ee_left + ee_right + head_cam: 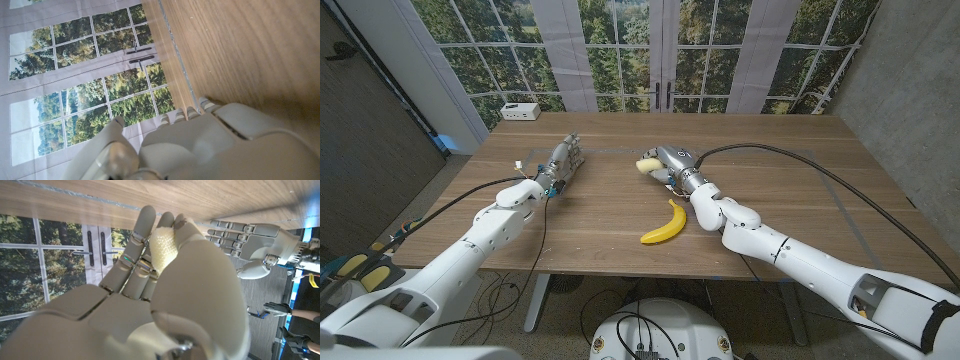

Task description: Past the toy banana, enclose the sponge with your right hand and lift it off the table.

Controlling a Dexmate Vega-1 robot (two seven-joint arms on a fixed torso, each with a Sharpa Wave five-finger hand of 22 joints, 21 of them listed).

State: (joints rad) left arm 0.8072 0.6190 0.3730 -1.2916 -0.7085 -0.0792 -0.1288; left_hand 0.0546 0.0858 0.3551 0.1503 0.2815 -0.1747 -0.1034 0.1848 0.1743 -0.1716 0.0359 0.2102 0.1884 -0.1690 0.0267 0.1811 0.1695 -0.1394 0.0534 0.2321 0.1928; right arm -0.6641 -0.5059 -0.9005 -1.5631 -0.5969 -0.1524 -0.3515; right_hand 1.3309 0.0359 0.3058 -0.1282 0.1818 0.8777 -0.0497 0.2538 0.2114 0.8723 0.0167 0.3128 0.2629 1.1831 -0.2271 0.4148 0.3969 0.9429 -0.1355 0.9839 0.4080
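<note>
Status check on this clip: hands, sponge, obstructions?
Right hand grips the pale yellow foam sponge; lift unclear. Left hand empty, fingers together. Yellow toy banana lies nearer, beside the right forearm, apart from the grasp.

We see both arms in glossy white rounded shells, dark seams at joints. Left hand [563, 160] and right hand [670, 163] pale grey, segmented fingers [141, 230] with small green light at base. Black cables run along each forearm.
</note>
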